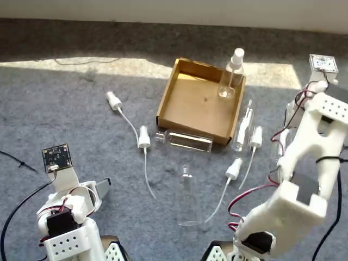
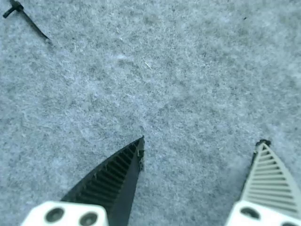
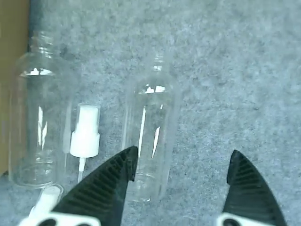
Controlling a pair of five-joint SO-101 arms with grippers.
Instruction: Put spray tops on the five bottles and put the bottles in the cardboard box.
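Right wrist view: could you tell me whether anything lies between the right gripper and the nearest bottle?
Nothing visible does. The right gripper is open, and the nearest bottle lies on the carpet right by one fingertip. A spray top lies to the left of the bottle, out of the way.

High view: we look down from overhead at the arms' side of the table, across the grey carpet (image 1: 81, 109) to the cardboard box (image 1: 190, 100); far off, widest field.
Left wrist view: we look steeply down, close to the carpet, past the left gripper (image 2: 202, 141), its fingers parted.
Right wrist view: we look down, very near, past the right gripper (image 3: 183, 153), spread wide.
Shared, high and right wrist: the box's side wall, the bottle (image 3: 37, 127) beside it, a spray top (image 3: 84, 134).
Shared, high and left wrist: carpet and a black cable tie (image 2: 23, 19).
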